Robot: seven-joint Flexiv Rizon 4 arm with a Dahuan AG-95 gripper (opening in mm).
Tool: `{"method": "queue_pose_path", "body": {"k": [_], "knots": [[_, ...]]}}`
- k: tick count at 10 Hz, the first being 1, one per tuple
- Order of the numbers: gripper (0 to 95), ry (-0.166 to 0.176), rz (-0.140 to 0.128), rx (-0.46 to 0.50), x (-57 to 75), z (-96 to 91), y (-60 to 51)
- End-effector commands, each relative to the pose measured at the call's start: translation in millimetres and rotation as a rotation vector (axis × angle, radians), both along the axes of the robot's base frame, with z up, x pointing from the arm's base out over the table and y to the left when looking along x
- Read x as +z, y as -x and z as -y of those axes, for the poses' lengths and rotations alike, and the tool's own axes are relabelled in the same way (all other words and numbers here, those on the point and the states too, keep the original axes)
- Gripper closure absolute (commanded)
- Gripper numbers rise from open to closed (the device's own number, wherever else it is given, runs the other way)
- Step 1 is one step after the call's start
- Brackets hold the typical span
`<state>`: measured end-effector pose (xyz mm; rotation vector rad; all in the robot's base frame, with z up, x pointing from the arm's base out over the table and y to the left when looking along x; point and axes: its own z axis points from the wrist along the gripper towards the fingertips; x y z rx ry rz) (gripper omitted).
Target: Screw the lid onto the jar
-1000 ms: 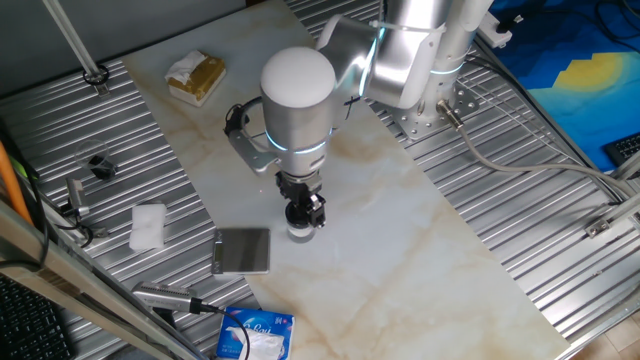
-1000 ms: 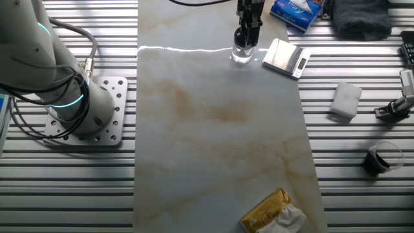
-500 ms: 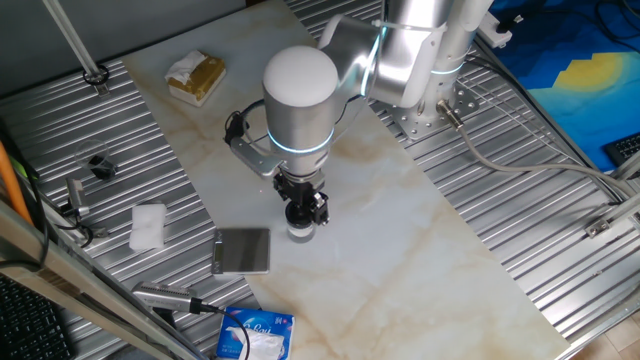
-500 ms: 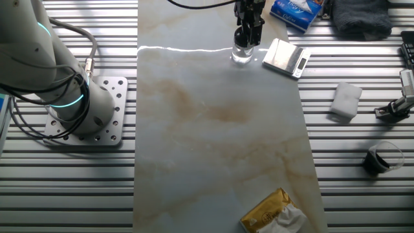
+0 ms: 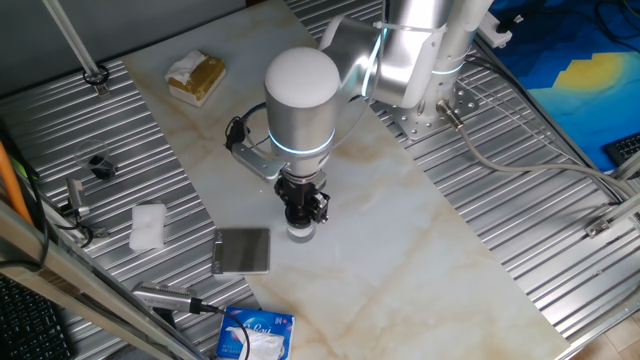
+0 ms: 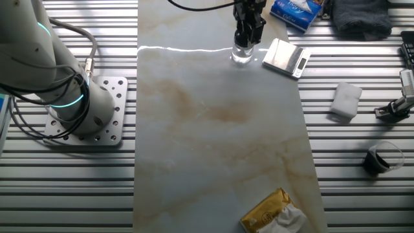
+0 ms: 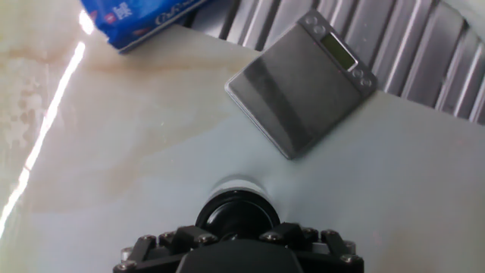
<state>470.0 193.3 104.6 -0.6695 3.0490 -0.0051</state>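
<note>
- Gripper (image 7: 236,241) over lid (image 7: 236,214); whether the fingers are clamped or slack cannot be told.
- Lid sits atop jar (image 6: 242,54), on marble beside grey scale (image 7: 301,82).
- Step judged: screwing down. Next: more twist, then release.

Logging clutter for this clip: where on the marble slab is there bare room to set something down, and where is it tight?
Bare marble runs from the jar down to the gold-wrapped packet, and out to the arm's base plate. It is crowded at the far end, where the claw holds the lid on the jar, close beside the grey scale and the blue tissue pack.
</note>
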Motion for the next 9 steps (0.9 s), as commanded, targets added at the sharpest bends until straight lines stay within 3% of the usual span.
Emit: {"method": "queue_pose_path", "body": {"k": [1,4,9], "knots": [[38.0,-0.001,0.0,-0.012,-0.2,0.0,-0.1],[95.0,-0.009,-0.008,-0.096,-0.3,0.0,-0.1],[95.0,-0.014,-0.021,-0.207,-0.3,0.0,-0.1]]}}
